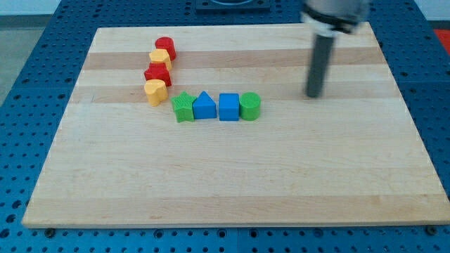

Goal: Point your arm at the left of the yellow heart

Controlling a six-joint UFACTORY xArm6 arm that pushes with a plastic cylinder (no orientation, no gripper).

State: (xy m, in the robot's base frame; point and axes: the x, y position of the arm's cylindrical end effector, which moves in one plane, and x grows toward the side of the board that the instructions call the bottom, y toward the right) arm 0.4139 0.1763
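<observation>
**Rod Facing a Crowded Crossing**

My tip (313,95), a bare rod gripping nothing, is moving above the board, right of the green cylinder (250,106). The yellow heart (155,91) is sitting upper left, touching the red block (157,74); a direct sweep is risking scattering the row.

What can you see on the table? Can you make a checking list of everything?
Surface: wooden board, lying flat on a blue pegboard table.
Job's things: yellow heart at the bottom of the red-and-yellow column, view's left.
Clutter: red block, yellow block, red cylinder; a row of green block, blue triangle-topped block, blue cube, green cylinder.
Hand: none; my tip is moving, far right of every block.
Cables: nothing seen.
Surroundings: grey floor, a red thing at the right edge.
</observation>
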